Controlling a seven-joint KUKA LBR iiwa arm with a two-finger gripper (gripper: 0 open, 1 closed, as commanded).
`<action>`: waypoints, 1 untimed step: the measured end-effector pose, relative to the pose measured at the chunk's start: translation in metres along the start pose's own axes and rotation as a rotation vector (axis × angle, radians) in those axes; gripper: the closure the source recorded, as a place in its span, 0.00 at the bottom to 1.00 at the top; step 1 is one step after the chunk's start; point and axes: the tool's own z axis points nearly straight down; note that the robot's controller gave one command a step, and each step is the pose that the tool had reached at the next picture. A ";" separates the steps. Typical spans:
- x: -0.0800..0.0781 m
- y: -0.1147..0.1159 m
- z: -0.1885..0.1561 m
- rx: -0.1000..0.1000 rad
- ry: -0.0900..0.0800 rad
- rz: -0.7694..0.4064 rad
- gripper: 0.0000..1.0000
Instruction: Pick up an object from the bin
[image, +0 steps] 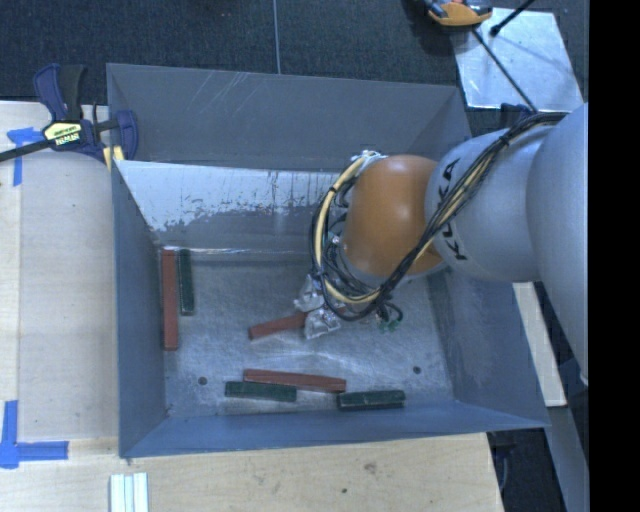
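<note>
Where the arm comes in: right of the frame, a grey arm (510, 215) slanting down toward the middle of the bin.
Bin: grey metal bin (290, 120) with sloped walls and a flat, scuffed floor; it takes up the centre of the frame.
Wrist cover: orange cover (390, 215), rounded, right of centre, with yellow and black cables (335, 215) looped down its left side.
End effector: end effector (318, 318) low over the bin floor at the centre of the frame, below the cover; whether it is apart, together or clamped cannot be told.
Task item: short red-brown stick (275, 327), lying slightly tilted on the floor just left of the end effector, its right end meeting the end effector's tip; a grip on it cannot be confirmed.
Item, left: long red-brown stick (170, 298), lying up-and-down along the left wall.
Item, lower centre: second long red-brown stick (295, 380), lying crosswise near the front wall.
Item, lower left of centre: dark green stick (260, 392), just below and touching the second long red-brown stick.
Item, lower right of centre: dark green bar (371, 399), at the front wall.
Item, left: short dark green stick (186, 282), just beside the long red-brown stick.
</note>
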 end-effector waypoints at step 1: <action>-0.009 -0.002 -0.133 -0.004 0.022 -0.003 1.00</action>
